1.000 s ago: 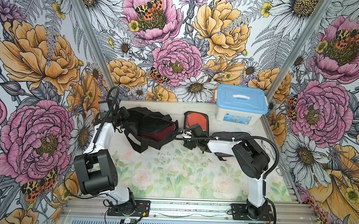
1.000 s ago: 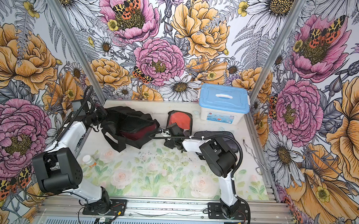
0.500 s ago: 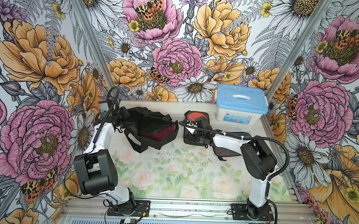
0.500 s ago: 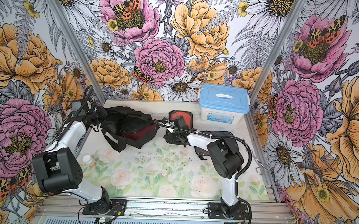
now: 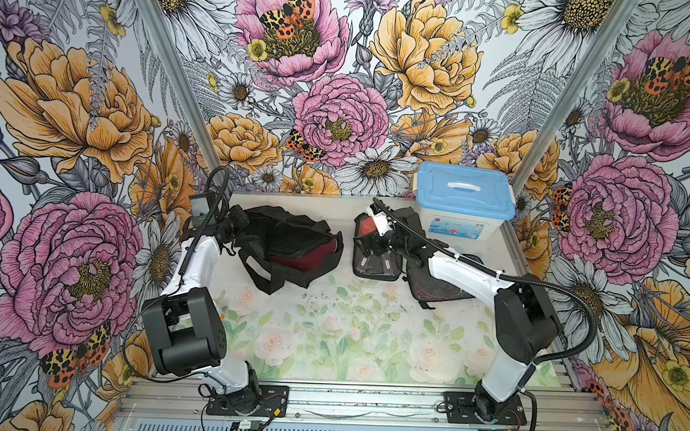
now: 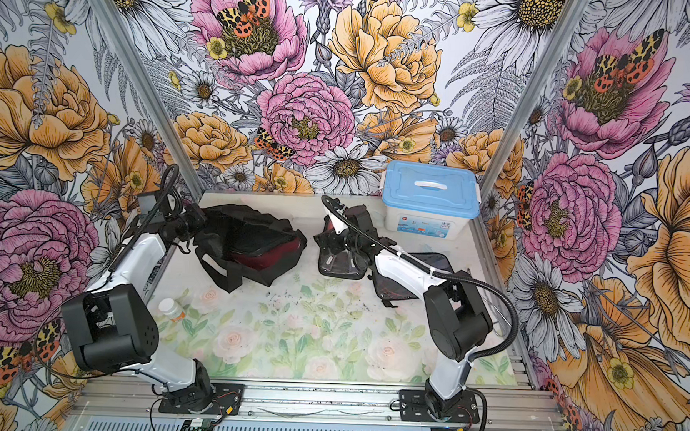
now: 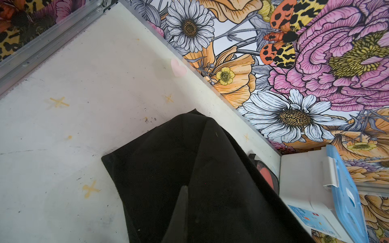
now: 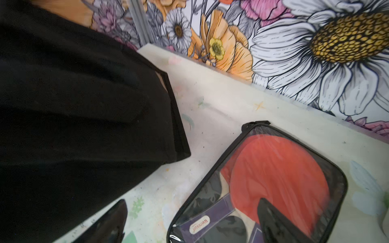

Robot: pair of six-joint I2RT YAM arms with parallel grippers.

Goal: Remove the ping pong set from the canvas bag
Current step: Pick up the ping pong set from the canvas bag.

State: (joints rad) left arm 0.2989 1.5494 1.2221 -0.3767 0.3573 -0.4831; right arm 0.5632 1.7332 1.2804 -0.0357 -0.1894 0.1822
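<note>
My left claw (image 5: 241,223) is pressed together on the left edge of the canvas bag (image 5: 294,238), pinching the black fabric. In the left wrist view the cloth drapes around one finger (image 7: 182,210). The bag lies slumped open at the back left of the worktop (image 5: 329,344), with the maroon cover (image 5: 313,257) inside it. My right claw (image 8: 192,201) is spread and holds nothing. One of its fingers hangs over the clear-fronted case (image 8: 273,168) and its red paddle, the other over bare worktop beside it. That case lies flat to the right of the bag, apart from it. The dark see-through pouch (image 5: 438,284) lies under my right arm, near the white box with a blue lid (image 5: 464,189).
</note>
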